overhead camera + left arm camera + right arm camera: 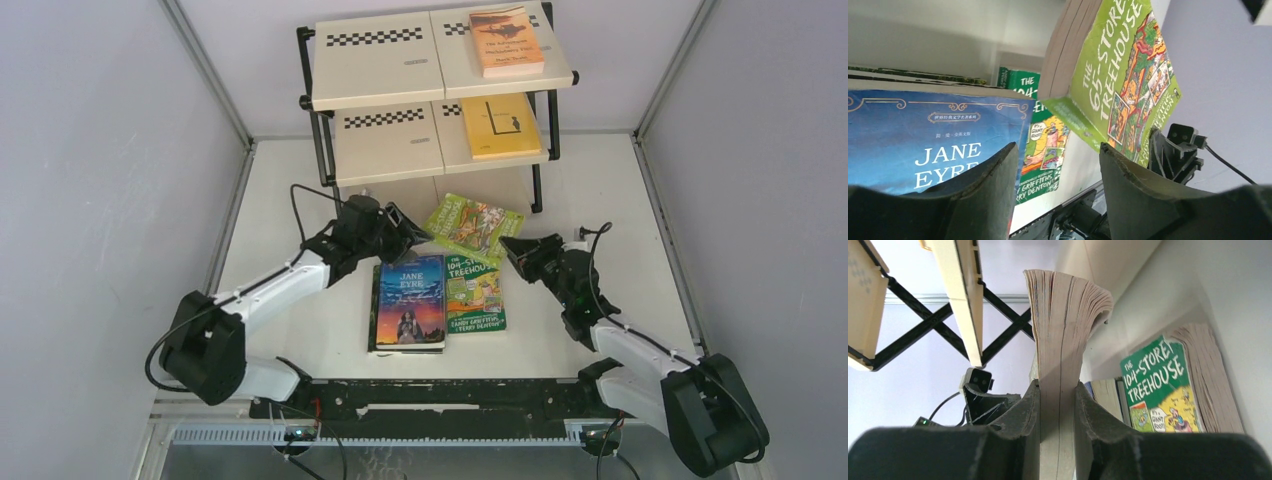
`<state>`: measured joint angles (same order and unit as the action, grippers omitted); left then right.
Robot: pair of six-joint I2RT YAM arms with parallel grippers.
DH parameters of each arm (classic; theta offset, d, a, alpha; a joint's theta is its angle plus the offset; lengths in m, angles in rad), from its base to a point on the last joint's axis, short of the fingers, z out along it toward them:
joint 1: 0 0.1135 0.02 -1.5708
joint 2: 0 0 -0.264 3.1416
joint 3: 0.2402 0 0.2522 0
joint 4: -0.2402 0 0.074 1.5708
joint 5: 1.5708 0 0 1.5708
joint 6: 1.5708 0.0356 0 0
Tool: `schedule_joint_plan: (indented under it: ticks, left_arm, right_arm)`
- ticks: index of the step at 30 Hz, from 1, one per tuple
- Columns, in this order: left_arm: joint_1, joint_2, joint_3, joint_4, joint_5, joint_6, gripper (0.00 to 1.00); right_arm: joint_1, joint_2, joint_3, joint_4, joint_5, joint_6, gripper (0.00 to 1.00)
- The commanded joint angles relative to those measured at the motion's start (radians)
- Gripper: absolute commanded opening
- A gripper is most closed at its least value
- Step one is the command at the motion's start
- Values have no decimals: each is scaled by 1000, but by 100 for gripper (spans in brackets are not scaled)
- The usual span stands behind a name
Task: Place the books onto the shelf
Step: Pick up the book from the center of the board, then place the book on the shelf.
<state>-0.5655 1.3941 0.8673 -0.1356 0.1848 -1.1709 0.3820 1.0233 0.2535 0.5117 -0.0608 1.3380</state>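
The cream black-framed shelf point(380, 60), upper centre, is carrying an orange paperback point(506, 41) above a yellow paperback point(500, 126). The right gripper point(1057, 390) is clamping a green cartoon paperback point(474, 226); the left gripper point(1058, 150) is standing wide.

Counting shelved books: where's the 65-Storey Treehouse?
The 65-Storey Treehouse is mid top view, held by the right gripper in front of the shelf.

Left halves of shelf point(375, 60) boards bare; orange book point(506, 40), yellow book point(499, 127) fill right halves; tilted green book point(474, 225) blocks front.
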Motion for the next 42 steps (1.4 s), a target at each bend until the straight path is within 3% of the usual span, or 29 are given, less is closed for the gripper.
schedule_joint_plan:
  ticks: [1,14,29,42]
  left_arm:
    - [20,-103,11,47,-65,-13,66]
    - [31,-297,-96,31,-159,13,66]
    - [31,-451,-175,-37,-181,91,66]
    - [32,-405,-141,-45,-217,149,66]
  right_arm:
    - [-25,-10,85,166,9,-43,0]
    - [-14,107,125,248,214,-133,0]
    - [33,500,321,413,465,-161,0]
    - [67,701,513,179,662,-36,0]
